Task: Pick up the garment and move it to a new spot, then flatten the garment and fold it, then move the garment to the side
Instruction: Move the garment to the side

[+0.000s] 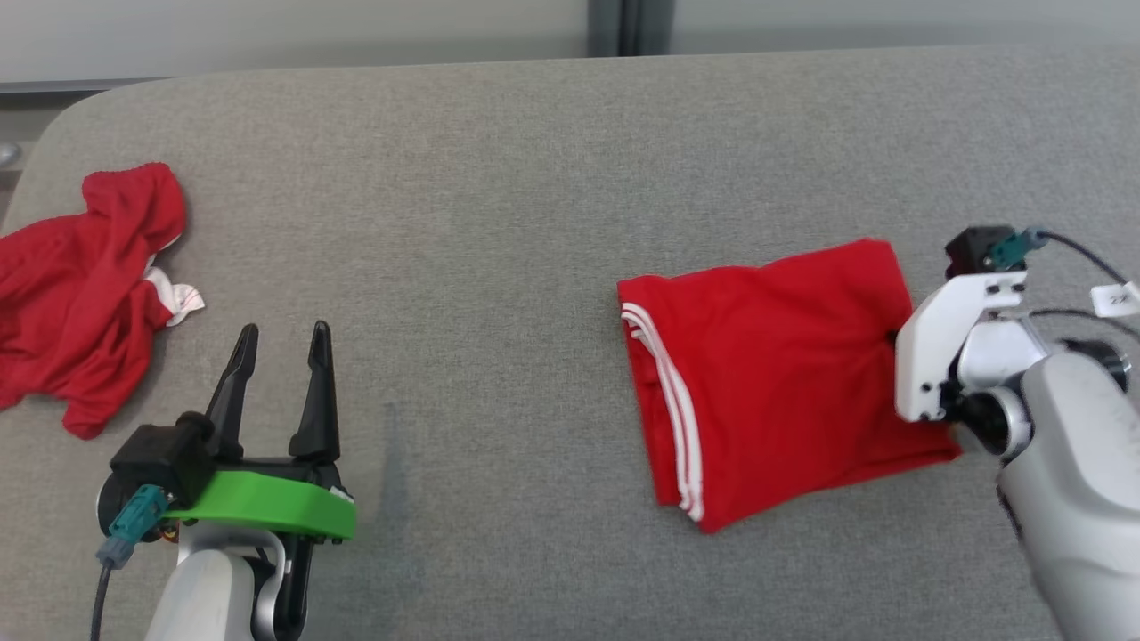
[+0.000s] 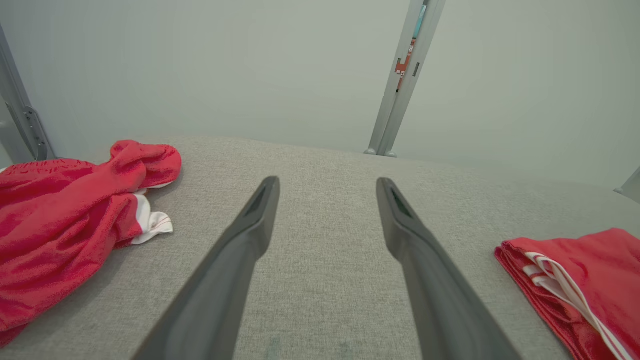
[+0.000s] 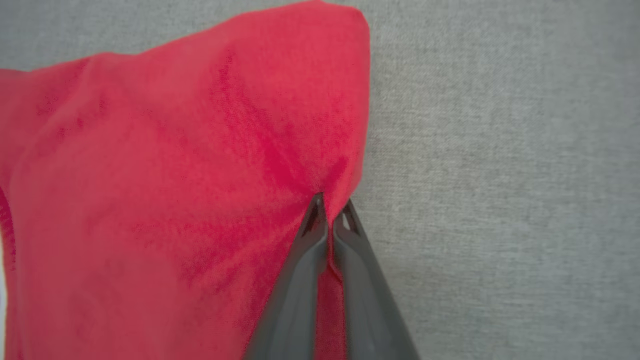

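Clamping an edge of the folded red garment (image 1: 766, 374), the right pincer (image 3: 330, 206) sits well apart from the open left pincer (image 1: 283, 334).

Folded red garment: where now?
Head view: folded red garment lies right of centre on the grey surface, its right edge pinched in the right gripper.

text: none legible | white cable tag (image 1: 1118, 300): marks blurred (maybe digits)
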Tool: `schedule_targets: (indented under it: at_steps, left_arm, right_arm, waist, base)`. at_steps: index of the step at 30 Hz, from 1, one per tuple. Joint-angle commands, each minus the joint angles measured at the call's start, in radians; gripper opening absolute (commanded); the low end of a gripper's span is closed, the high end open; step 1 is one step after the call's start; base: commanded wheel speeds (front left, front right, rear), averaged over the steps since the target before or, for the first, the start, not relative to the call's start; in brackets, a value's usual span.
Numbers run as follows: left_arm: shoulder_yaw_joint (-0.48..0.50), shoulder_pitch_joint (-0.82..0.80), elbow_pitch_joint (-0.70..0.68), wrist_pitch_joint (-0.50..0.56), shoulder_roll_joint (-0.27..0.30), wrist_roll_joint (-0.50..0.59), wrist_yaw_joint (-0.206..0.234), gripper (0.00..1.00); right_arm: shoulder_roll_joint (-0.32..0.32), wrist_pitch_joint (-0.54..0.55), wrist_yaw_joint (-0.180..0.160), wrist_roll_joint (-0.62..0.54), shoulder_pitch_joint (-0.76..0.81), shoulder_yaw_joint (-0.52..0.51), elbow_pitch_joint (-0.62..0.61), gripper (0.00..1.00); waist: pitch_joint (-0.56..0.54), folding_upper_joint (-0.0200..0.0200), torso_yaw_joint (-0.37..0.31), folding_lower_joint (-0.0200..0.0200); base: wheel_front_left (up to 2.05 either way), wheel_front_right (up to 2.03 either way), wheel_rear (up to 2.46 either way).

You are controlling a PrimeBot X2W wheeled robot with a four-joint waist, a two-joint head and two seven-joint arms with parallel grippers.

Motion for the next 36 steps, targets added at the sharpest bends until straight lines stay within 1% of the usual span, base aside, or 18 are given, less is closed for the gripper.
schedule_targets:
  at_steps: [1, 4, 8, 12, 18, 20, 25, 31, 32, 33, 36]
  left_arm:
    - [0.005, -0.023, -0.009, 0.000, 0.007, 0.007, -0.002, 1.00]
    - [0.016, -0.032, -0.031, 0.000, 0.007, 0.009, -0.002, 1.00]
    - [0.016, -0.050, -0.062, 0.000, 0.016, 0.025, -0.002, 1.00]
    - [0.016, -0.072, -0.091, 0.000, 0.033, 0.041, -0.002, 1.00]
    - [-0.005, -0.121, -0.137, 0.000, 0.058, 0.049, -0.002, 1.00]
    - [-0.011, -0.137, -0.147, 0.000, 0.068, 0.053, -0.002, 1.00]
    - [-0.020, -0.168, -0.165, 0.000, 0.092, 0.053, -0.002, 1.00]
    - [-0.045, -0.199, -0.164, 0.000, 0.117, 0.052, -0.002, 1.00]
    - [-0.048, -0.204, -0.164, 0.000, 0.117, 0.050, -0.002, 1.00]
    - [-0.049, -0.209, -0.163, 0.000, 0.119, 0.048, -0.002, 1.00]
    - [-0.050, -0.211, -0.158, 0.000, 0.115, 0.045, -0.002, 1.00]
  right_arm:
    - [-0.049, -0.004, -0.002, -0.009, -0.034, 0.013, -0.013, 0.00]
    - [-0.126, -0.014, -0.002, -0.011, -0.079, 0.044, -0.031, 0.00]
    - [-0.220, -0.054, -0.002, -0.018, -0.131, 0.037, -0.032, 0.00]
    - [-0.267, -0.104, -0.002, -0.042, -0.178, 0.000, -0.004, 0.00]
    - [-0.341, -0.193, -0.002, -0.105, -0.231, -0.046, 0.034, 0.00]
    - [-0.364, -0.238, -0.002, -0.134, -0.242, -0.058, 0.042, 0.00]
    - [-0.395, -0.333, -0.002, -0.193, -0.264, -0.117, 0.069, 0.00]
    - [-0.396, -0.430, -0.002, -0.279, -0.276, -0.207, 0.108, 0.00]
    - [-0.392, -0.442, -0.002, -0.293, -0.273, -0.217, 0.111, 0.24]
    - [-0.386, -0.460, -0.002, -0.309, -0.270, -0.229, 0.110, 1.00]
    - [-0.378, -0.522, -0.002, -0.363, -0.263, -0.246, 0.092, 1.00]
  waist:
    - [0.031, 0.0000, -0.039, 0.0000]
    - [0.059, 0.0000, -0.080, 0.0000]
    - [0.105, 0.0000, -0.136, 0.0000]
    - [0.159, 0.0000, -0.189, 0.0000]
    - [0.241, 0.0000, -0.224, 0.0000]
    - [0.264, 0.0000, -0.228, 0.0000]
    - [0.320, 0.0000, -0.230, 0.0000]
    - [0.358, 0.0000, -0.211, 0.0000]
    - [0.359, 0.0000, -0.208, 0.0000]
    - [0.358, 0.0000, -0.203, 0.0000]
    - [0.348, 0.0000, -0.189, 0.0000]
  base:
    - [0.00, 0.00, 0.00]
    - [0.00, 0.00, 0.00]
    - [0.00, 0.00, 0.00]
    - [0.00, 0.00, 0.00]
    - [0.00, 0.00, 0.00]
    - [0.00, 0.00, 0.00]
    - [0.00, 0.00, 0.00]
    - [0.00, 0.00, 0.00]
    - [0.00, 0.00, 0.00]
    - [0.00, 0.00, 0.00]
    - [0.00, 0.00, 0.00]
